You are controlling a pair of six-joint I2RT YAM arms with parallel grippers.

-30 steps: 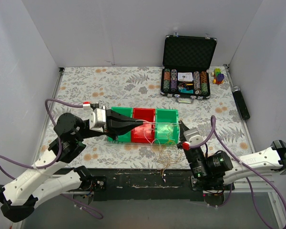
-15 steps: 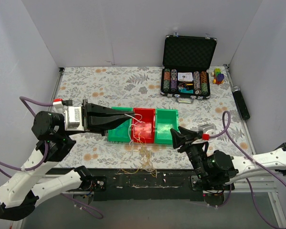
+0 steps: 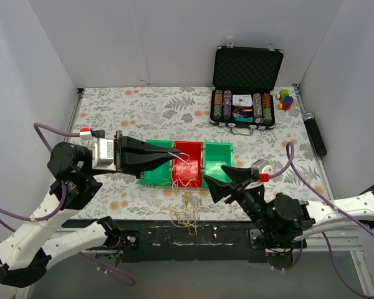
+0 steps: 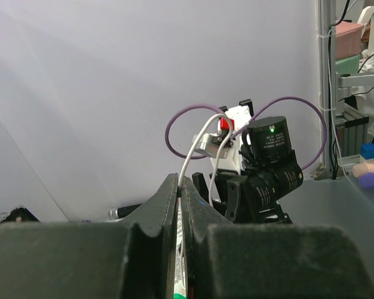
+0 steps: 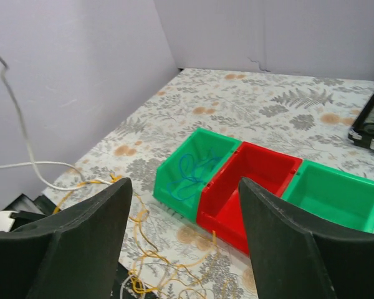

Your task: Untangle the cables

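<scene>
White cable (image 3: 186, 167) is hanging from the left gripper (image 3: 176, 156) at the centre of the overhead view. It is looping down in front of the red bin (image 3: 188, 151) toward the yellow tangle (image 3: 184, 215). That tangle is lying on the tabletop (image 3: 112, 112) at bottom centre, close to the front edge. Cannot tell if white and yellow are knotted together. Left gripper is pinching the white strand, and the left wrist view shows its jaws pressed almost together. Right gripper (image 3: 214, 175) is gaping wide with nothing in it, hovering just right of the tangle at lower centre.

Risks, as I judge them:
- If white and yellow are knotted, lifting could drag the tangle off the front edge.
- The strand is passing close to the bins, so it could snag a rim and shift them.
- The cable is very thin and could slip out of the pinch under tension.
- The right gripper could close on several yellow strands at once and tighten the knot.

Containers: the left green bin (image 5: 174, 198) is holding the teal-blue cable (image 5: 190, 173), coiled loosely. The red bin and the right green bin (image 5: 327, 215) are looking empty in the right wrist view. The open poker-chip case (image 3: 246, 67), upper right, is showing rows of chips.
</scene>
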